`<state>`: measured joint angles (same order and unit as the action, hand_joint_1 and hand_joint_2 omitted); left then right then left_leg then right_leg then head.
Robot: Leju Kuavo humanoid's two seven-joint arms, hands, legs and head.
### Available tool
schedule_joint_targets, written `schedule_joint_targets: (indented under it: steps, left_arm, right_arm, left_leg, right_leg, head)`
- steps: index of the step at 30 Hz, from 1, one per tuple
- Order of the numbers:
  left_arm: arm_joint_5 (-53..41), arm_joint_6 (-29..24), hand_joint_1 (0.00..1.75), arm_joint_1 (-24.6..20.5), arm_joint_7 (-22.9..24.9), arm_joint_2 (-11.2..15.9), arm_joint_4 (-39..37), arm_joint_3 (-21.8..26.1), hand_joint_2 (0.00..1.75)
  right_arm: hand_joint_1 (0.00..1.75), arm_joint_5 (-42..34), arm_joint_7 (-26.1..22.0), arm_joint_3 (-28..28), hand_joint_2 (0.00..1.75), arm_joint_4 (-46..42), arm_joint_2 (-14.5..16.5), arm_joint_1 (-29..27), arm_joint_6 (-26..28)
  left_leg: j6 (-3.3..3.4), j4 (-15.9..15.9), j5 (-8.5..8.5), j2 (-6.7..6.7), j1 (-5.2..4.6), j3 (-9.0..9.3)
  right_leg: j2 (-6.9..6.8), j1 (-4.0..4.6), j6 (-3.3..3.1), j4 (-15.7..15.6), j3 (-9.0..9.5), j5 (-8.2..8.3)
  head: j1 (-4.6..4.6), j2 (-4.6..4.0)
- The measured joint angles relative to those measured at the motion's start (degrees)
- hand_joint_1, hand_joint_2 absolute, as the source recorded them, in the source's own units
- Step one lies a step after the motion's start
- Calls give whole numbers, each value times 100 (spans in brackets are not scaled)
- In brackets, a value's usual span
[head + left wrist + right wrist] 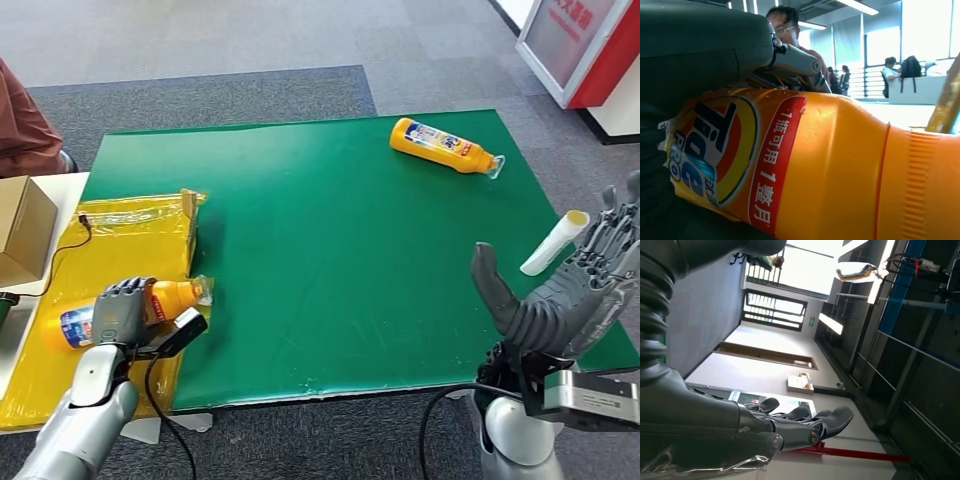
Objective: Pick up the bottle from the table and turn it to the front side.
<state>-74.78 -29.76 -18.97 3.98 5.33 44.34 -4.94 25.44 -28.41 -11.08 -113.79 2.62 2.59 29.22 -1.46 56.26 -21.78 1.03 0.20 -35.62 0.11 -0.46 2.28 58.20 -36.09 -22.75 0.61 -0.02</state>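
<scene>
My left hand (121, 310) grips the orange bottle (170, 298) lying on the yellow tray (136, 235) beside the green mat's left edge; I'd lift level before rotating. My right hand (581, 285) hangs spread, empty.

The orange bottle (821, 170) carries a round yellow-and-red "Tide PRO" logo, and beside it a red band reading "1瓶可用1整月". The label on the far bottle (444, 146) is too small to read.
</scene>
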Motion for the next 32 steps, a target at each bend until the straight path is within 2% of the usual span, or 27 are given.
schedule_joint_targets:
  steps: [7, 9, 11, 13, 23, 32]
  left_arm:
    - [-140, -152, 175, -100, -2, 65, -185, 168, 175]
    - [-194, -152, 129, -118, -39, 77, -196, 209, 175]
    - [-269, -175, 42, -125, -63, 79, -197, 234, 175]
    - [-320, -203, 0, -127, -66, 73, -194, 236, 175]
    - [-317, -30, 0, -26, -250, -8, 136, 222, 175]
    - [-462, -205, 0, 573, -455, -58, 1659, -259, 175]
  right_arm:
    - [0, 46, 40, -5, 175, 26, -28, 1, 0]
    - [0, 82, 51, -25, 175, 45, -28, 8, 0]
    - [0, 135, 68, -59, 175, 64, -28, 26, 2]
    - [0, 192, 96, -102, 175, 83, -28, 47, 9]
    - [0, 293, 192, -229, 175, 142, -28, 86, 33]
    - [0, 286, 233, -299, 175, 194, -28, 5, 1]
  left_leg:
    - [-1, -3, 1, 0, 0, 7]
    - [-1, -3, 1, -1, 0, 7]
    - [-1, -3, 1, -1, 0, 6]
    - [0, -3, 1, -1, 0, 6]
    - [3, -3, -1, -4, -1, 0]
    - [7, -2, -7, -4, -1, -8]
  right_leg:
    - [-1, 0, -2, 1, 7, -2]
    - [-1, 0, -2, 1, 7, -2]
    - [-1, 0, 0, 1, 7, -3]
    - [-2, 0, 1, 1, 7, -4]
    - [-4, -2, 7, 0, 4, -9]
    - [-4, -2, 12, -1, -3, -14]
  head:
    - [0, 0]
    - [0, 0]
    - [0, 0]
    - [0, 0]
    - [0, 0]
    - [0, 0]
